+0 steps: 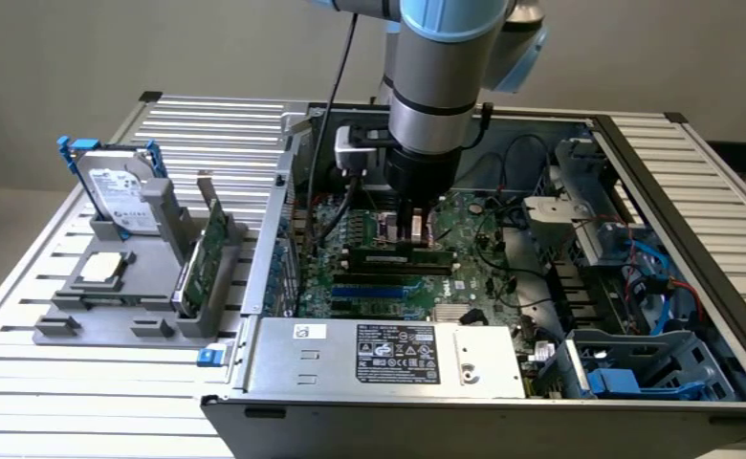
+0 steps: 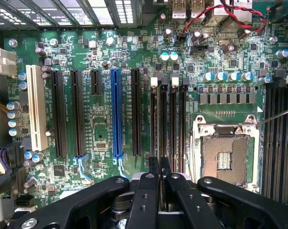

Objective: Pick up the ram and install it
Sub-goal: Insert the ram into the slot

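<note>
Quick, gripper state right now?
Gripper: closed on the ram, low over the memory slots.

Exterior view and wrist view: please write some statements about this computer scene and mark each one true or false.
1. The gripper is shut on the ram, over the motherboard. True.
2. The hard drive sits inside the computer case. False: it stands in the grey holder outside the case, on the exterior view's left.
3. One long slot on the motherboard is blue. True.
4. The green card lies flat on the table. False: it stands on edge in the grey holder.
</note>
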{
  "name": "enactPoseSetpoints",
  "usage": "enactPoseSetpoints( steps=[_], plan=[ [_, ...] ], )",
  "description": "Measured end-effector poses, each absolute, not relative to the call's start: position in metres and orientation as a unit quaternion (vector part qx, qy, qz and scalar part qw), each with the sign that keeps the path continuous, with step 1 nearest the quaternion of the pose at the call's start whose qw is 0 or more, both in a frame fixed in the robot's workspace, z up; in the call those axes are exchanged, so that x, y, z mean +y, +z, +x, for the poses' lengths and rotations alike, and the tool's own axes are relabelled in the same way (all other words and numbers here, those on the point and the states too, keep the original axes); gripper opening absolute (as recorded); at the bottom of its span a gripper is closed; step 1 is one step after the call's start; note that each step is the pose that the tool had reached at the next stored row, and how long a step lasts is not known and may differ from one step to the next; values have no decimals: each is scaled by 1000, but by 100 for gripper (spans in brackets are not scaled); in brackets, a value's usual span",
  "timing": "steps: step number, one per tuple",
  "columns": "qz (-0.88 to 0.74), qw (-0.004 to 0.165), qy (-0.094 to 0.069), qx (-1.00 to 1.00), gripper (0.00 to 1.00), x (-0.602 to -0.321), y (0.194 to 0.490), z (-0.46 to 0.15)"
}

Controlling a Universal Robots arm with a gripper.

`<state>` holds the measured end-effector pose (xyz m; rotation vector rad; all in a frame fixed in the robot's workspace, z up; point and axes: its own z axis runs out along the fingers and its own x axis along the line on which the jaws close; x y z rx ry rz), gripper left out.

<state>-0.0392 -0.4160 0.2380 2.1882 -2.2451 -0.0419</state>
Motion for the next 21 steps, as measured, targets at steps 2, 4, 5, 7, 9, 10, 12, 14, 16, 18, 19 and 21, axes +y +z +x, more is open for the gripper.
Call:
enactPoseSetpoints(
  steps=[2,4,5,7,9,10,12,14,16,18,19,21],
  plan=[
    [698,3,-14,-715,13,-416,238,-39],
    [699,4,-14,-715,13,-416,238,-39],
    [699,4,-14,-714,13,-416,238,-39],
    [700,4,-15,-714,13,-416,238,-39],
    [701,4,-15,-713,13,-416,238,-39],
    [701,4,-15,-713,13,-416,238,-39],
    [702,4,-15,-712,13,-416,238,-38],
    [703,4,-15,-712,13,-416,238,-38],
    [703,4,-15,-711,13,-416,237,-38],
    [703,4,-15,-711,13,-416,237,-38],
    [703,4,-15,-711,13,-416,237,-38],
    [703,4,-15,-711,13,-416,236,-38]
  ],
)
